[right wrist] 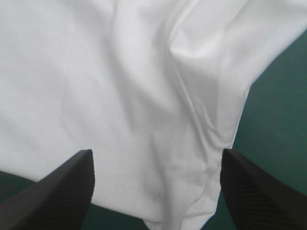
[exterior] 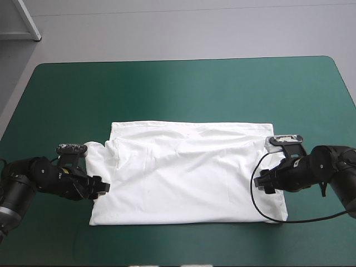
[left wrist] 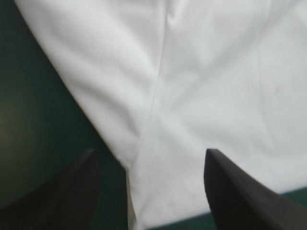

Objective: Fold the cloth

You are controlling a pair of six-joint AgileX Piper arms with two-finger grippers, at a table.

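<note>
T-shirt (exterior: 186, 172) lies flat on the near half of the teal-green cover (exterior: 183, 89). Left gripper (exterior: 103, 187) and right gripper (exterior: 266, 181) sit at its side edges, fingers apart, holding nothing. Risk: a pinch catches only the top layer, or uneven pulls skew the fold. Nothing else blocks either arm.

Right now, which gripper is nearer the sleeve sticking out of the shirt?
Left. The left gripper, open, is at the shirt's edge just beside the sleeve; the right gripper, open, is at the shirt's opposite edge.
</note>
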